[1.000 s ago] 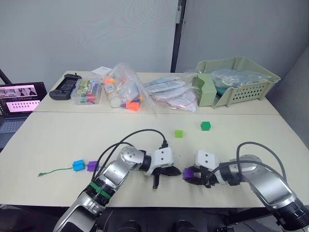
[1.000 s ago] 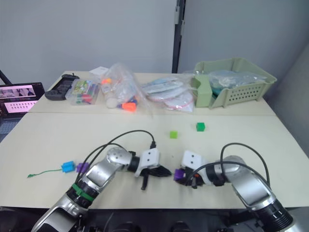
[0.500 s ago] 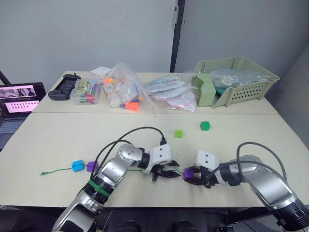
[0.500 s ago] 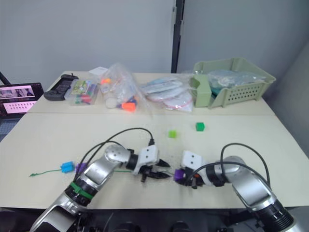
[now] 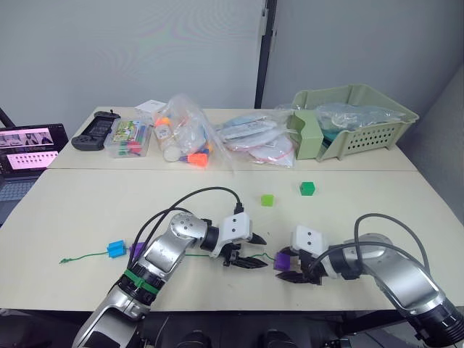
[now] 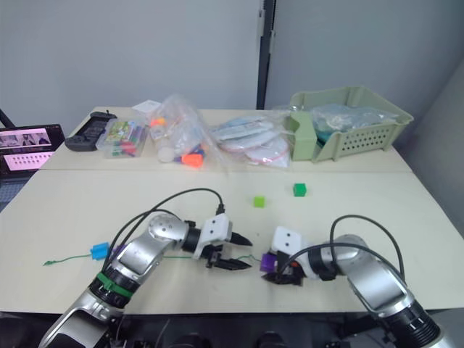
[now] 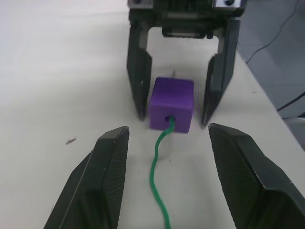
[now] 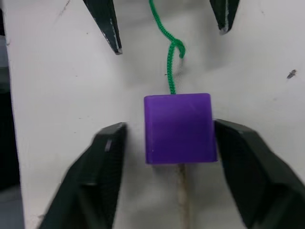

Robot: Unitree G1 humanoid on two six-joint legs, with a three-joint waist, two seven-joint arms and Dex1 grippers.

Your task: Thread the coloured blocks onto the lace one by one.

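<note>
Currently five blocks: two purple (image 5: 282, 260) (image 5: 137, 250), one blue (image 5: 114, 249), two green (image 5: 268, 199) (image 5: 307, 188). One lace (image 7: 159, 186) near desk's front edge threads the purple block between the right gripper (image 8: 164, 136)'s spread fingers, one touching. Left gripper (image 5: 250, 251) gapes wide, empty.

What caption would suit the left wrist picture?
Green string lace entering a small purple plastic cube, framed by the open right gripper opposite and the open left gripper.

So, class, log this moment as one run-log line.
left gripper: open | right gripper: open, straddling purple block | lace: through block
</note>
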